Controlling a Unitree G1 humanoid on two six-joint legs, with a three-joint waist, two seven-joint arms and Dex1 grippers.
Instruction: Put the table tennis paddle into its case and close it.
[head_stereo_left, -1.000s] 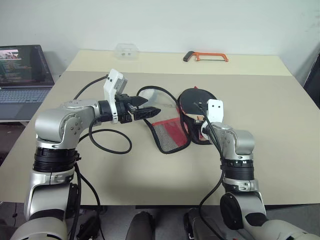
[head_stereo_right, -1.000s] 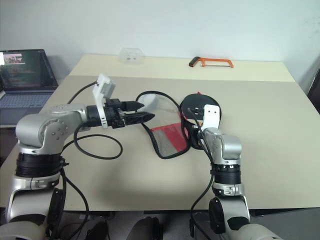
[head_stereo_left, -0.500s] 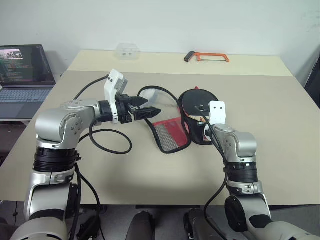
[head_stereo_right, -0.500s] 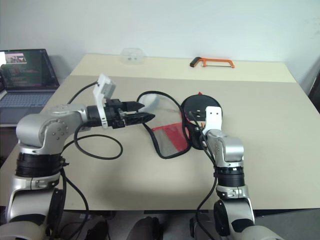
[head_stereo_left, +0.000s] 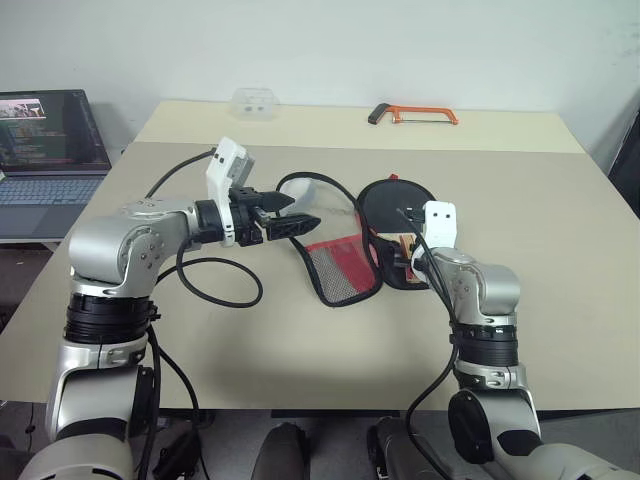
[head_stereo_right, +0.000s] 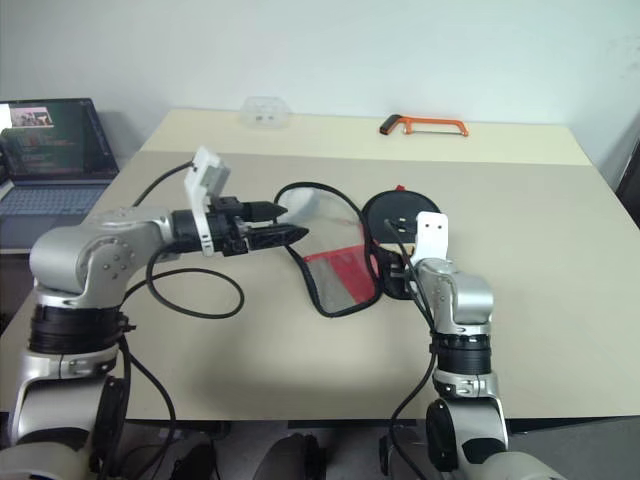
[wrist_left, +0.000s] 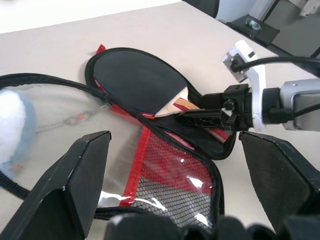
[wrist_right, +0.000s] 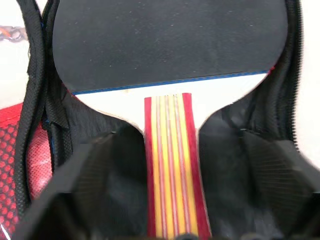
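**Two grippers open, paddle lying in the case**

Two open grippers are seen at this moment. The table tennis paddle (wrist_left: 140, 80) is laid inside the lower shell of the case (head_stereo_left: 345, 270), at the centre of the head views, its black face toward the far table edge and its handle toward the robot. The case lid, with its red panel and mesh pocket, is folded out flat to the left of the paddle, so the zipper is not yet drawn.

The right gripper (wrist_left: 200, 116) was closed on the handle a few seconds ago; in the right wrist view its fingers are now spread to either side of the red-and-wood handle, apart from it. The paddle appears to have been released, though whether a fingertip is touching the case fabric cannot be told from these views. The arm itself has hardly shifted.

The left gripper (head_stereo_left: 290, 213) is held above the table at left of centre, jaws wide and empty, pointed toward the case.

The insertion is judged done; folding the lid over and zipping remain.
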